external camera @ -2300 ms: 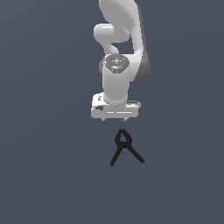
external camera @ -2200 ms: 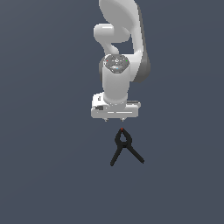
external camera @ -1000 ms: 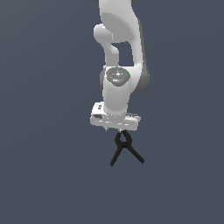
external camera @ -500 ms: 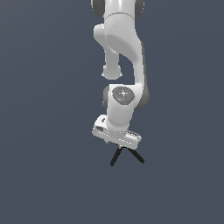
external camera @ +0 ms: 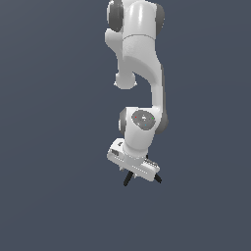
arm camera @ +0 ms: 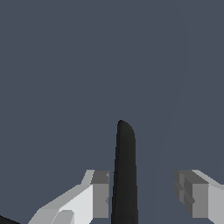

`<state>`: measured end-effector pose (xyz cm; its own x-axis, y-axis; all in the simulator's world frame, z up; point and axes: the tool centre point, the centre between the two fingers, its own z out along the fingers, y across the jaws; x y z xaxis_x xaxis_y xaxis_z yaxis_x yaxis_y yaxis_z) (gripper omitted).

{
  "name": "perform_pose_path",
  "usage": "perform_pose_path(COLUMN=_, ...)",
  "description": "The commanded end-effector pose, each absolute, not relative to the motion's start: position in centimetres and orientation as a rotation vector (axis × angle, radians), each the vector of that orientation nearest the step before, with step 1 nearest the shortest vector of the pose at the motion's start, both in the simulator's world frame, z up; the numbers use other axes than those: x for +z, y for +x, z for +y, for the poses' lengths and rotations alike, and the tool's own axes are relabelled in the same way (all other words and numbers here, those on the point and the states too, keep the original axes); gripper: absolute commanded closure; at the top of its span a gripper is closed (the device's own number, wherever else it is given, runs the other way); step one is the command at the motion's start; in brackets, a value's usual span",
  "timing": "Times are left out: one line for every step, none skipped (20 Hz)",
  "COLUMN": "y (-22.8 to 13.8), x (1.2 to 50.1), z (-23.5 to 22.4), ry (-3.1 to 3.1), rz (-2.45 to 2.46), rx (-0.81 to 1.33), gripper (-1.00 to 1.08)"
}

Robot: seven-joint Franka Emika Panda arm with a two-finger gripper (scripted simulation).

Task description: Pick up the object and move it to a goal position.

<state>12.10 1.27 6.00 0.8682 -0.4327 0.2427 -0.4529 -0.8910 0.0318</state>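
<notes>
A flat, matte slate-grey surface (external camera: 54, 147) fills both views, without texture or markings. Over it hangs the arm (external camera: 139, 63), built of smooth, glossy white rounded shells with darker grey caps at the joints; it bends down to a bulbous wrist and a flat, boxy white hand tilted toward the exterior view's right. That hand covers most of the clamp (external camera: 128, 178) in the exterior view: only two thin black leg ends poke out below it, one toward the exterior view's left and one at (external camera: 158, 180) toward the right, so the looped head cannot be made out there. In the wrist view the gripper (arm camera: 144, 194) shows its jaws spread apart, each a blocky white finger with a grey pad (arm camera: 100, 192). One matte black leg of the clamp, a slim tapering bar with a rounded end, rises between them, just beside one pad and well apart from the other. Neither pad visibly presses on it.
</notes>
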Motion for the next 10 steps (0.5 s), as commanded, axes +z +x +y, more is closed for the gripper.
perform_pose_path(y=12.59, x=5.55, z=1.37, ry=2.941, rz=-0.728, rx=0.375, gripper=-0.2)
perform_pose_path(y=12.71, x=5.42, z=1.4, ry=2.938, rz=-0.734, rx=0.381, gripper=-0.2)
perform_pose_path(y=12.81, x=5.31, z=1.43, ry=2.935, rz=-0.74, rx=0.386, gripper=-0.2)
perform_pose_path(y=12.89, x=5.22, z=1.46, ry=2.934, rz=-0.744, rx=0.389, gripper=-0.2)
perform_pose_path(y=12.94, x=5.16, z=1.47, ry=2.932, rz=-0.747, rx=0.392, gripper=-0.2)
perform_pose_path(y=12.97, x=5.13, z=1.48, ry=2.932, rz=-0.749, rx=0.394, gripper=-0.2)
perform_pose_path(y=12.99, x=5.09, z=1.51, ry=2.932, rz=-0.749, rx=0.394, gripper=-0.2)
perform_pose_path(y=12.89, x=5.14, z=1.49, ry=2.933, rz=-0.745, rx=0.39, gripper=-0.2)
perform_pose_path(y=12.9, x=5.11, z=1.49, ry=2.933, rz=-0.745, rx=0.39, gripper=-0.2)
perform_pose_path(y=12.92, x=5.02, z=1.48, ry=2.933, rz=-0.745, rx=0.39, gripper=-0.2)
